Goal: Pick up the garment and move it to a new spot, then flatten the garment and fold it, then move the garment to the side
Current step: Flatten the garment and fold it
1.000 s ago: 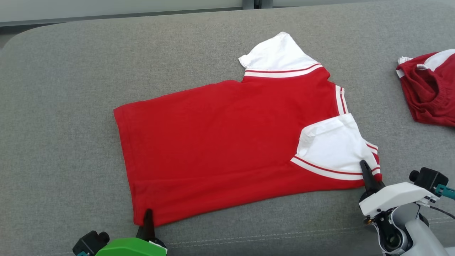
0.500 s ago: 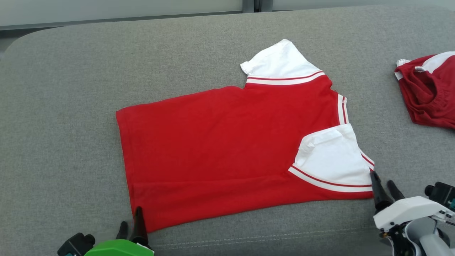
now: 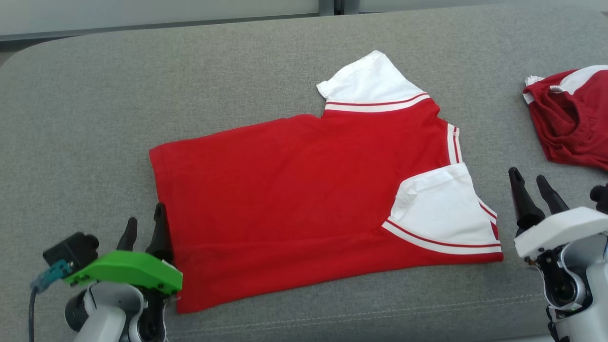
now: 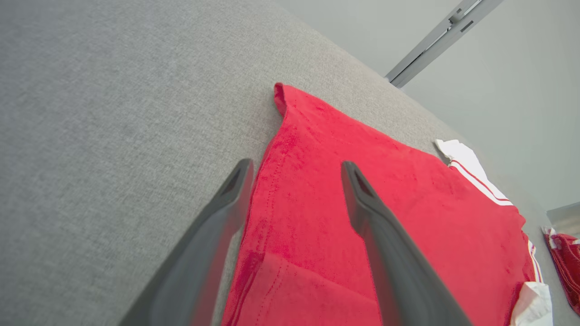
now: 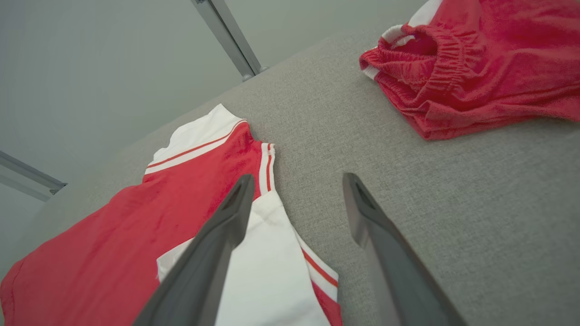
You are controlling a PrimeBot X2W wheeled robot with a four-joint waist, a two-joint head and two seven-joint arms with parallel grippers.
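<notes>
Between my two hands the garment [image 3: 294, 199], a red shirt with white sleeves, lies flat on the grey cushion [image 3: 95, 118]. Its hem is at the left hand [image 3: 146, 214]. The near sleeve [image 3: 437, 209] is turned in over the body, close to the right hand [image 3: 527, 174]. Both hands have fingers spread wide and hold nothing. Red shorts [image 3: 570, 128] lie beyond the right hand, well apart.

Judgement: mid-fold. Next I should grip the hem and shoulder edges together and carry them across evenly without dragging the tucked sleeve.

A crumpled pair of red shorts [image 3: 572, 126] with white trim and an elastic waistband lies at the right edge of a grey fabric cushion [image 3: 95, 118]. A pale wall [image 3: 142, 12] runs behind the far edge.
</notes>
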